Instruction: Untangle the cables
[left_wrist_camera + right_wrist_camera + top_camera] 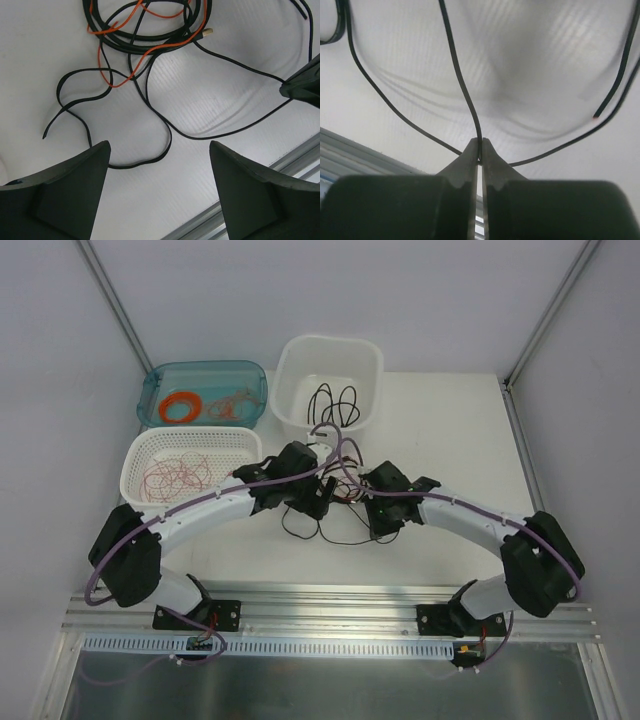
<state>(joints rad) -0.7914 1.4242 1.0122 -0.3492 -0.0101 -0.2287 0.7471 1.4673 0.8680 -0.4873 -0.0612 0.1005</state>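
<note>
So the cables point(150, 45) are lying in a loose heap on the bench point(440, 440), just in front of the white tub point(287, 390), on the side nearest the arm bases. It's mostly black wire, with an orange wire point(134, 67) threaded through the loops.

The right jaws are pinched fully together on one black strand point(462, 85), off to the right of the heap as seen from the arm bases. That strand runs up out of the tips, so it looks properly caught. The left jaws are spread wide with nothing in them, hanging over the near side of the heap.

Handling-wise, my guess is this stuff is super light and floppy with zero stiffness. Pull one strand and the rest will probably drag along instead of sliding free. It's thin and smooth too, so it could slip out of a pinch if you yank it.

If it were me, I'd grab a single strand where it lies clear of the others, like that lone black loop on the near side. A free end such as the connector point(207, 31) would work too. I wouldn't take the thick overlapped bit by the tub.
</note>
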